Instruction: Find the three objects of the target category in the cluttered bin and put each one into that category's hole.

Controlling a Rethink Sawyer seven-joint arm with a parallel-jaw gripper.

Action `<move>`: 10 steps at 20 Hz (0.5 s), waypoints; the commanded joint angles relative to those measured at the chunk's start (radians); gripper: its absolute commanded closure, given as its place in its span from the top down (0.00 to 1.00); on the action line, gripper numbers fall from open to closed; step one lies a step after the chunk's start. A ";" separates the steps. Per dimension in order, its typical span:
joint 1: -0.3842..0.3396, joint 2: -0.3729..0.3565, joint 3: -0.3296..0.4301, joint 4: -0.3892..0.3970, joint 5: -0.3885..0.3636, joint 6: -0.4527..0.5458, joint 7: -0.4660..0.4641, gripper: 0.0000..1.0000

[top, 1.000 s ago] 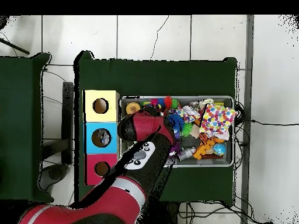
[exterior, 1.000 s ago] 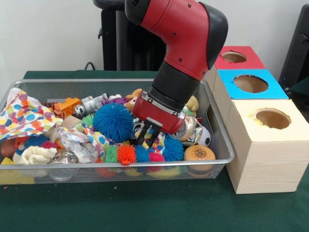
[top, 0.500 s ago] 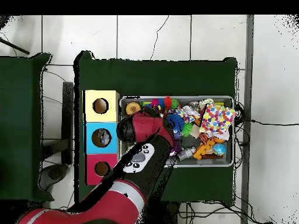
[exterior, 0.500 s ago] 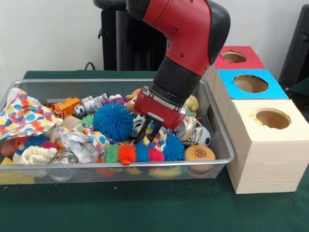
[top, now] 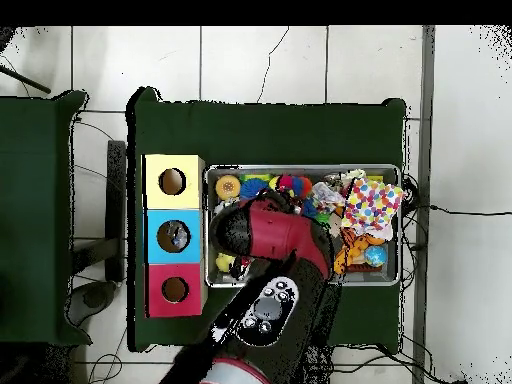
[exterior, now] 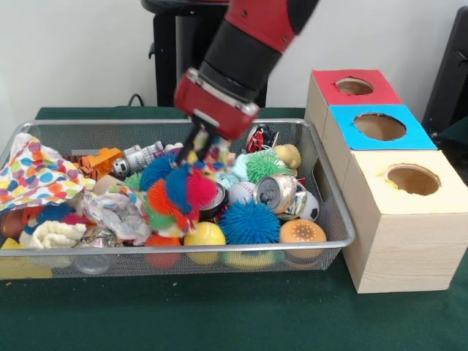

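I see my gripper (exterior: 197, 150) raised above the middle of the wire bin (exterior: 333, 212), clenched on a string of spiky rubber balls (exterior: 179, 191) in red, blue, orange and green that hangs from it, its lower end just over the clutter. Below and to the right lie a blue spiky ball (exterior: 250, 222), a green spiky ball (exterior: 263, 165), a crushed can (exterior: 276, 193) and a yellow ball (exterior: 205, 235). A polka-dot cloth (exterior: 33, 175) fills the bin's left end. Three boxes stand just beside the bin on the green desk (exterior: 219, 314): the yellow-topped box (exterior: 409, 219), the blue-topped box (exterior: 376, 126) and the red-topped box (exterior: 355, 86), each with a round hole. From overhead the arm (top: 275, 235) covers much of the bin.
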State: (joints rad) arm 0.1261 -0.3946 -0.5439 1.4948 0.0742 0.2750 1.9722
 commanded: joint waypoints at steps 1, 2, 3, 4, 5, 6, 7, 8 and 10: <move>-0.115 -0.131 0.169 0.141 -0.081 0.112 -0.052 0.00; -0.130 -0.139 0.179 0.145 -0.090 0.109 -0.060 0.00; -0.144 -0.147 0.188 0.150 -0.099 0.106 -0.069 0.00; -0.159 -0.154 0.197 0.151 -0.108 0.109 -0.079 0.00; -0.176 -0.162 0.209 0.155 -0.118 0.109 -0.090 0.00; -0.194 -0.169 0.221 0.157 -0.128 0.110 -0.098 0.00; -0.209 -0.176 0.233 0.160 -0.139 0.109 -0.109 0.00; -0.227 -0.184 0.244 0.163 -0.150 0.109 -0.118 0.00; -0.266 -0.197 0.273 0.169 -0.177 0.106 -0.131 0.00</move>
State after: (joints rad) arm -0.0697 -0.5507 -0.4608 1.5463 -0.0178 0.2806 1.9722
